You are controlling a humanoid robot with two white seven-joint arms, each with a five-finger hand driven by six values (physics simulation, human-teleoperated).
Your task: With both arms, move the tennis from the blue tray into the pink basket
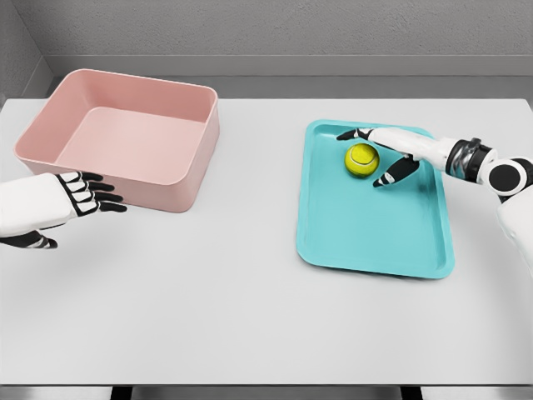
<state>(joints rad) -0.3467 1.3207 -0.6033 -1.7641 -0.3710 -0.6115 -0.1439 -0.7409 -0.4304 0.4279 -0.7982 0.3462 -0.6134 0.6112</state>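
R hand (385,156) reaches in from the right over the far part of the blue tray (375,242). Fingers (354,134) spread wide, thumb (396,172) apart on the near side; hand open, nothing gripped. Tennis ball (361,159) sits on the tray floor in the gap betw. fingers and thumb, just beside the palm; contact w/ the hand cannot be confirmed. Ball is yellow-green w/ a pale seam visible.

L hand (83,193) comes in from the left edge, low over the tabletop (250,317). Fingers extended and loosely spread, holding nothing. Pink basket (125,137) stands just beyond and to the right of those fingertips; fingertips lie close to its near wall, touching or not cannot be told. Basket upright, interior shows only its own floor.

Tray and basket are well apart on the grey tabletop, tray by the R hand, basket by the L hand.
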